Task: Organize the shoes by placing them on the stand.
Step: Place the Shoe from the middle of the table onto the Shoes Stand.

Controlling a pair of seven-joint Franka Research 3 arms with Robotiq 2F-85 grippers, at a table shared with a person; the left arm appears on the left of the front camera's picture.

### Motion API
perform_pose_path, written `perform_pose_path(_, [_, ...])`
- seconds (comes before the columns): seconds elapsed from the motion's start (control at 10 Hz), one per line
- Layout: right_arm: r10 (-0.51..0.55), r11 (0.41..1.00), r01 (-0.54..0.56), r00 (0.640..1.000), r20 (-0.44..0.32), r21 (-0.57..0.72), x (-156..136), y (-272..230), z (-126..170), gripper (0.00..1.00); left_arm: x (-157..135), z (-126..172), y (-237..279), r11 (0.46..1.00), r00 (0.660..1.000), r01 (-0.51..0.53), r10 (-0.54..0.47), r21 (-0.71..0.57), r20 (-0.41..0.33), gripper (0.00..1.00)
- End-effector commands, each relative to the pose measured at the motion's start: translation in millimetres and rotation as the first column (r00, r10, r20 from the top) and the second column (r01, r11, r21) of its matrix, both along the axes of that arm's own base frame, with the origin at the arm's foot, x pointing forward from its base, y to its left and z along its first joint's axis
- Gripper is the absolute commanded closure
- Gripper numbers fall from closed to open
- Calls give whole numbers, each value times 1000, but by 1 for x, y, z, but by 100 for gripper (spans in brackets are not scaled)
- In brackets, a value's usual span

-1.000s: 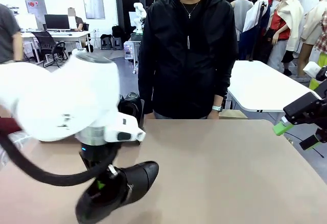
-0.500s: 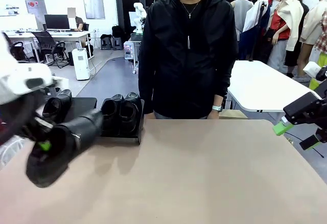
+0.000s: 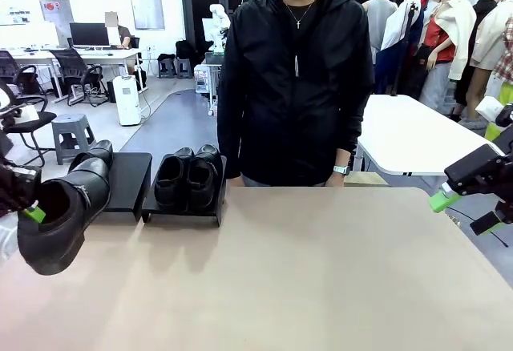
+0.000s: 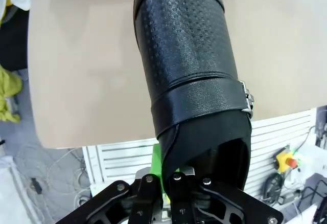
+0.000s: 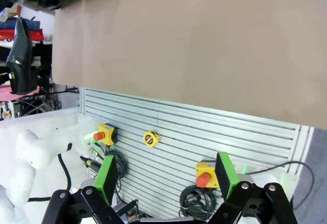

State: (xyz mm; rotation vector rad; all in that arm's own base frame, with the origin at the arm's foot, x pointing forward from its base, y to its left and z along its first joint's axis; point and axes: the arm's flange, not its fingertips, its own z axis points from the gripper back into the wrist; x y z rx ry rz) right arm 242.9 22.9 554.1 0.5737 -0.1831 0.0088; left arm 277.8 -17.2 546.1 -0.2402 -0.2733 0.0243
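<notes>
Two shoes (image 3: 187, 177) on right stand (image 3: 183, 215) | left stand (image 3: 128, 183): one shoe (image 3: 94, 155)

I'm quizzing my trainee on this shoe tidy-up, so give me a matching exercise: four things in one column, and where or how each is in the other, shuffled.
Things:
1. left gripper
2. right gripper
3. pair of shoes
4. single shoe

States:
A. open, holding nothing
B. side by side on the right platform
C. shut on a shoe, above the table's left edge
D. alone on the left platform

Pairs: 1-C, 2-A, 3-B, 4-D
</notes>
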Motion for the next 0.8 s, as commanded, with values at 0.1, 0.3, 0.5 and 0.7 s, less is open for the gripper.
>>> perform_pose_path(0.1, [24,999,-25,1000,11,25,1,-1,4,0,0,1,-6,997,999,47,-48,61,12,100])
perform_pose_path(0.3, [24,999,-25,1000,11,25,1,-1,4,0,32,19,1,999,1000,-2,3,37,-31,100])
perform_pose_path(0.5, [24,999,-25,1000,11,25,1,-1,4,0,111,51,15,998,998,-34,36,51,-44,100])
perform_pose_path(0.7, [24,999,-25,1000,11,25,1,-1,4,0,185,55,17,990,994,86,-93,107,53,100])
